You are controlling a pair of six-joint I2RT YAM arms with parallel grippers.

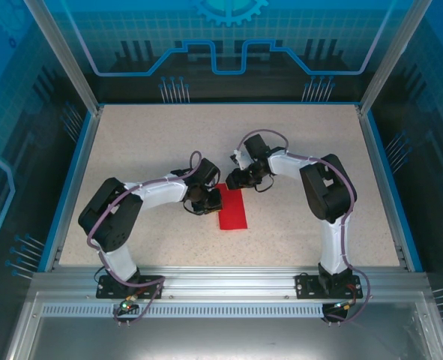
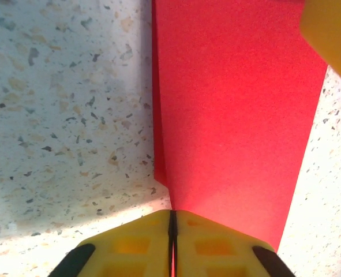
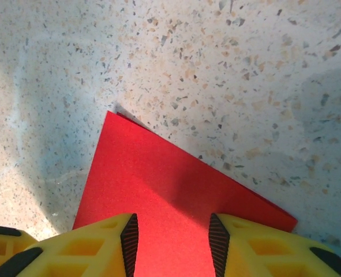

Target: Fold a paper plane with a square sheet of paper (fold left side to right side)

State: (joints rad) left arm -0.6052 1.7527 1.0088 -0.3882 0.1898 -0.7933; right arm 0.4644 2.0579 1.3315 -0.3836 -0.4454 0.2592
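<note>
**Desk:** What's closest to you?

**Me:** A ribbed aluminium rail (image 1: 221,281) with both arm bases bolted to it. Beyond it is the table (image 1: 296,150). It is pale, matt and speckled like terrazzo, with a blue rim (image 1: 70,187) around it.

**Desk:** And the paper?

**Me:** The red sheet of paper (image 1: 233,211) lies about mid-table between my two arms. It is a long, narrow rectangle running away from me, flat and crisp-edged. On the wrist views I can see a second layer peeking out along its edges.

**Desk:** Tools?

**Me:** My left tool (image 2: 172,231) is clenched. Its blocky yellow fingers meet along a thin seam, and the left side of the sheet runs in between them, so I read it as pinching the paper. My right tool (image 3: 173,234) is released. Its yellow fingers, with black ribbed pads (image 3: 130,239), stand apart over the far end of the sheet, and red shows in the gap.

**Desk:** Further back?

**Me:** Translucent blue panels (image 1: 228,45) wall in the table at the back and sides. They are printed with circuit-like lines and a gear, and metal posts hold them up.
</note>
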